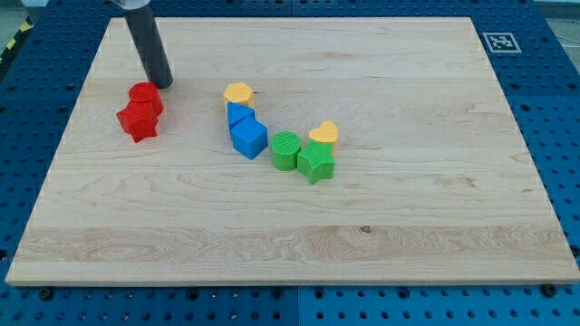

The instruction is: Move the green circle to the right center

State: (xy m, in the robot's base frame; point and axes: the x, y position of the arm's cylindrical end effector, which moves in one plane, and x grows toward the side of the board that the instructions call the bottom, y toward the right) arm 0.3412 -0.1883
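Camera view: my tip (164,84), holding nothing, sits just beside the red circle (145,96), well apart from the green circle (285,149).

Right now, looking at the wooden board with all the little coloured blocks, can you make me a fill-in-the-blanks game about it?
1. My tip sits just above and right of the two ____ blocks, a round red block and a red star-shaped block.
2. The round green block touches a green ____-shaped block on its right.
3. The yellow heart-shaped block lies just above the green star, and another yellow block tops the two ____ blocks.

Missing words: red; star; blue
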